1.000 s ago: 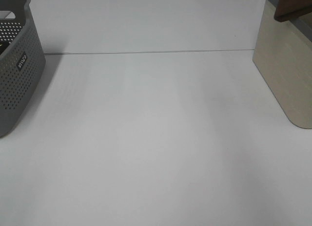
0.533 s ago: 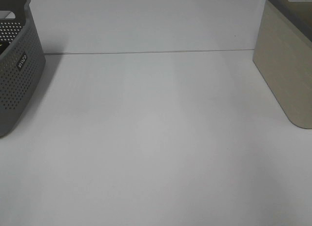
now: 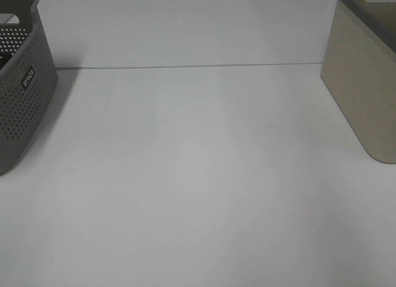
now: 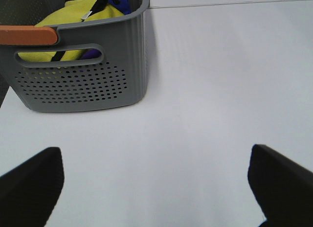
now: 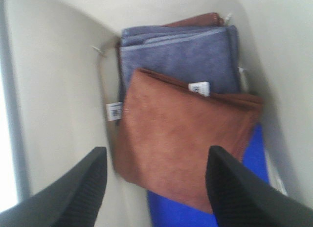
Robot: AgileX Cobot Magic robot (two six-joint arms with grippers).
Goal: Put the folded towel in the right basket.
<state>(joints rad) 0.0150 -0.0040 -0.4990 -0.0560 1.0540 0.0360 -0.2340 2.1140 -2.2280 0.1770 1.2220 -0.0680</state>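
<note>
A matte white tabletop [image 3: 198,188] is shown under soft, even light, with faint lighter and darker bands laid across it on the near side of a thin dark seam [image 3: 185,67]. The seam is run straight across the surface, and beyond it a second white panel [image 3: 185,27] is seen; whether that panel lies flat or stands upright cannot be determined. A small dark speck [image 3: 298,46] is marked on the panel, beyond the seam's right part.
</note>
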